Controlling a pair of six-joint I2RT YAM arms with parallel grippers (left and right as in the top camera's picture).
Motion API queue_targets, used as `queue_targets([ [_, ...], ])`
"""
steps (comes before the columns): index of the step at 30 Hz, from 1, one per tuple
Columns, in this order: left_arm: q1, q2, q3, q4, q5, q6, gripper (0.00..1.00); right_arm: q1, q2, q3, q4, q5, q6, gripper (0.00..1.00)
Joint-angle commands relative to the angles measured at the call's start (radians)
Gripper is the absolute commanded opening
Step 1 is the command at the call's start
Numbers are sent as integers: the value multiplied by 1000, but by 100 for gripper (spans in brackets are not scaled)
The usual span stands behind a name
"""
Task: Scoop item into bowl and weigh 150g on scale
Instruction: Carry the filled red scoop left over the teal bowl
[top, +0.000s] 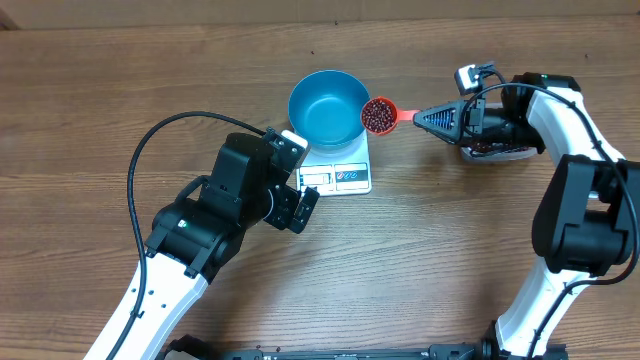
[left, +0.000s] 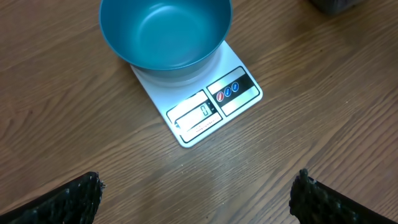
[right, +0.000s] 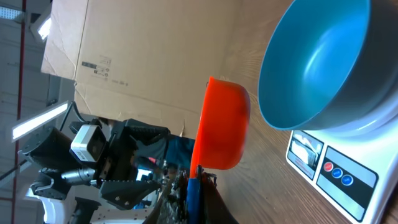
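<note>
- Fingers (left: 68, 202) of the left gripper (top: 300, 182) are spread wide, with nothing held between them. The gripper is poised just left of the scale (top: 340, 173), over the wooden tabletop (top: 420, 260).
- Scale: it is laid flat on the tabletop, with its display window and label panel turned towards the left gripper.
- Bowl (top: 328, 108): bright blue and deep, it is set on the scale's platform and overhangs the far edge. The display strip is left uncovered.
- Scoop (top: 392, 116): orange-red, it is held level just right of the scale, with its cup close against the bowl's rim. Whether the two touch cannot be told.
- Beans (top: 377, 115): a small dark red-brown heap is carried in the scoop's cup, beside the bowl and to the right of the scale.
- Right gripper (top: 440, 118): its fingers are clamped narrowly on the scoop's handle, further right of the scale.
- Tub (top: 492, 152): it is partly hidden under the right arm, well right of the scale, and dark contents can be made out in it.
</note>
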Motion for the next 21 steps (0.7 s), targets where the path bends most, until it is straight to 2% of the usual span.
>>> queue_targets([
  [1, -3, 6, 24, 3, 15, -9, 100, 7, 5, -6, 6, -58, -24, 4],
  [7, -3, 6, 24, 3, 15, -10, 99, 7, 5, -6, 19, -58, -19, 4],
  [21, -3, 6, 24, 3, 15, -10, 100, 7, 5, -6, 169, -54, 12, 4],
])
